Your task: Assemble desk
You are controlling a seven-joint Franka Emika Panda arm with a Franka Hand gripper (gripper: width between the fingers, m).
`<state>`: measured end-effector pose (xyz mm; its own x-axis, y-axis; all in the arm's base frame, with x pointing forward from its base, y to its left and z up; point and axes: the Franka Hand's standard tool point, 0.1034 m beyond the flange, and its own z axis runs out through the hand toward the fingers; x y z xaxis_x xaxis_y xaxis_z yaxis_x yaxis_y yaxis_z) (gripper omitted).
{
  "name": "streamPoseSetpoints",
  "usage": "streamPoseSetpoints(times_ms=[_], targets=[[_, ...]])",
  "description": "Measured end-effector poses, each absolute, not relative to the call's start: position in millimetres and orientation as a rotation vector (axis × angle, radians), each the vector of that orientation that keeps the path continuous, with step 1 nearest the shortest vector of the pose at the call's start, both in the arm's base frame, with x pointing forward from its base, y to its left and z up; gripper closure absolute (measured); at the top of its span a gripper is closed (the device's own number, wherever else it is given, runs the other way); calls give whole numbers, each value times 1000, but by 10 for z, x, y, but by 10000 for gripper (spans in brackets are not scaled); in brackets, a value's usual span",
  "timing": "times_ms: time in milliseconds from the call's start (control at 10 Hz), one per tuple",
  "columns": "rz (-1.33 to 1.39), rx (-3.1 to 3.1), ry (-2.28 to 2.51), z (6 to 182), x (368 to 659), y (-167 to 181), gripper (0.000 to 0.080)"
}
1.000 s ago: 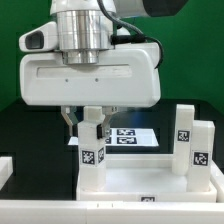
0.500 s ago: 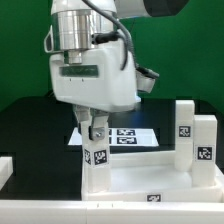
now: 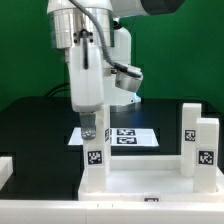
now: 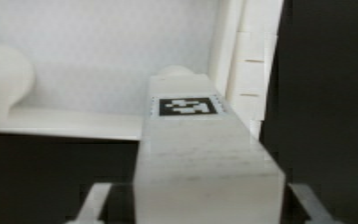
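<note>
Gripper (image 3: 94, 128): clamped on the leg (image 3: 95, 160), upright at the tabletop's (image 3: 150, 184) near-left corner.
Other legs (image 3: 198, 146): stood at the exterior view's right.

Bright, even light overhead, soft shadows on the black table (image 3: 30, 125); wrist view's blurry and grainy up close.

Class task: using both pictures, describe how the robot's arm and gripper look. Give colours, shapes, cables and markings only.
The arm is glossy white with rounded housings and a ribbed silver-grey cylindrical wrist section. A grey cable loops beside it, near a dark joint band. The gripper ends in slim grey fingers. No tags or lettering show on the arm. In the wrist view, pale finger edges appear faintly.
</note>
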<state>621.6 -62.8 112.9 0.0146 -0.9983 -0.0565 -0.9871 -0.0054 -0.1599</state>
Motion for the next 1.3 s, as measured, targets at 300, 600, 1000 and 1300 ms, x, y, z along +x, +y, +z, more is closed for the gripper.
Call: streamPoseSetpoints(times_ms=[300, 600, 1000, 1300], targets=[[17, -1565, 2509, 1094, 6174, -601, 512], [17, -1522, 2541, 1094, 6163, -609, 507], [15, -1610, 2465, 1211, 6140, -525, 173], [-11, -1639, 2390, 1555, 6332, -563, 157]])
